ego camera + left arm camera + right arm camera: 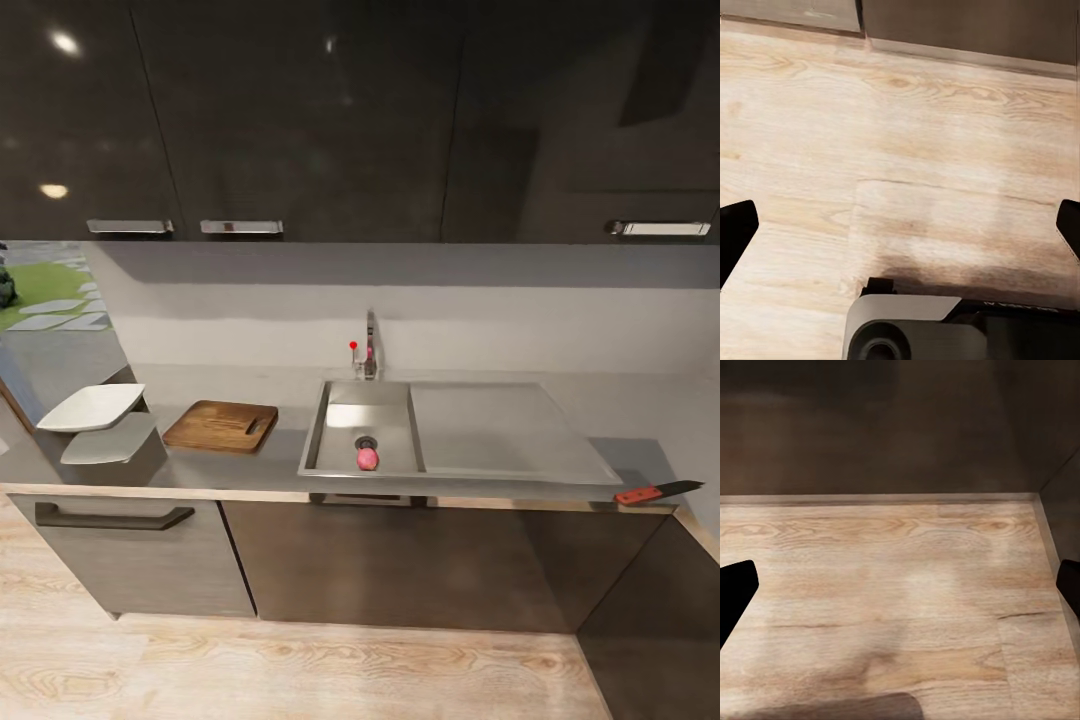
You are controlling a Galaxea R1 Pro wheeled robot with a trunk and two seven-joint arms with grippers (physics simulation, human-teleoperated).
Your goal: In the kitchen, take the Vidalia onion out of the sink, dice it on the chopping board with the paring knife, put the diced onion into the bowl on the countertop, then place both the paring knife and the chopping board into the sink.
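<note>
Onion (367,458) lies in sink (330,440); knife (655,492) at countertop (640,420) edge.

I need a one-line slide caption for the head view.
Onion in sink, board and bowl left, knife right.

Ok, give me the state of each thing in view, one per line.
Onion: in the sink, near the drain.
Board: flat on the countertop, bare.
Knife: at the countertop's front edge, right of the drainboard.
Bowl: on the countertop's left end, empty.
Left hand: open, over floor.
Right hand: open, over floor.
</note>
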